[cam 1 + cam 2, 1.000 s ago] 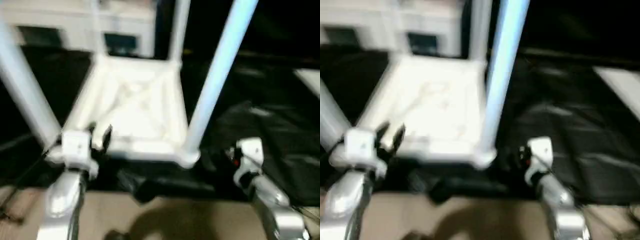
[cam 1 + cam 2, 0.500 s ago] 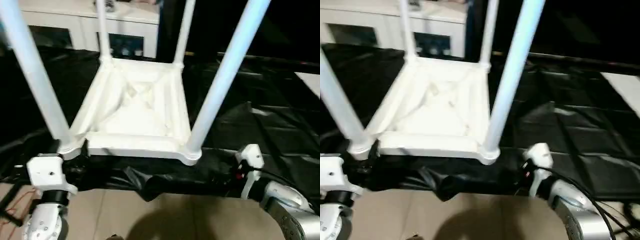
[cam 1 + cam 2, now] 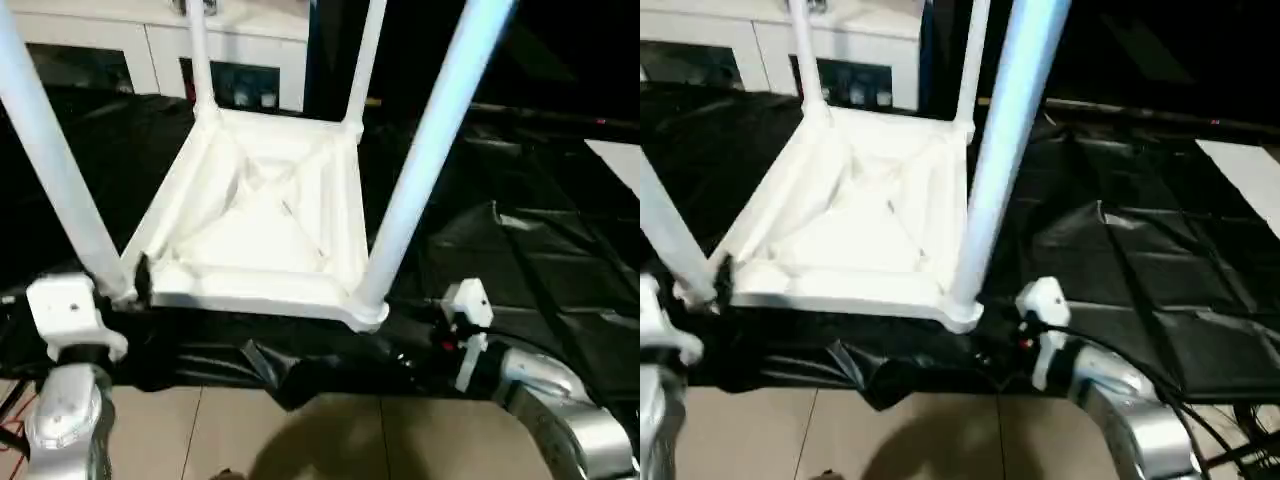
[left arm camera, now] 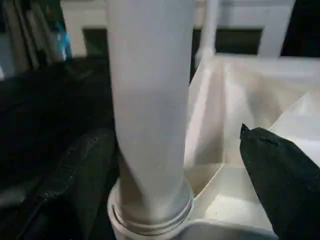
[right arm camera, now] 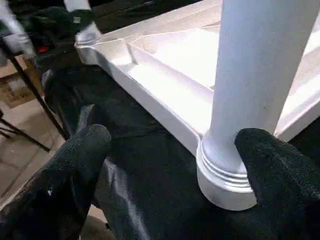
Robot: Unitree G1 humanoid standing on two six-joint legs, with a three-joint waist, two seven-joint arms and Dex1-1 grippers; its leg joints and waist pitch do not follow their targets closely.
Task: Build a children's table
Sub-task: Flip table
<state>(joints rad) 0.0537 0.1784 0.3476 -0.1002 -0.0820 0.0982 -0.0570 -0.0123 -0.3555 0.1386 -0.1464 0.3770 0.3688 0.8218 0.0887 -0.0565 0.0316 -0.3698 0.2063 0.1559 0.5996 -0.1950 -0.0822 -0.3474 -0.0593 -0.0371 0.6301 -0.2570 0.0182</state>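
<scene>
With all four long white tapered tubular legs (image 3: 425, 160) seated in its rounded corner sockets, the white plastic children's table (image 3: 265, 215) is seen lying upside down on black sheeting, ribbed underside up. The left end effector (image 4: 172, 165) is spread wide around a near leg base and the right end effector is open short of the other, nothing gripped. Assembly is judged essentially finished; turning the table upright would be called for next.

All four legs (image 3: 425, 165) of the upturned table (image 3: 262, 215) are cut off by the head views' top edge.
</scene>
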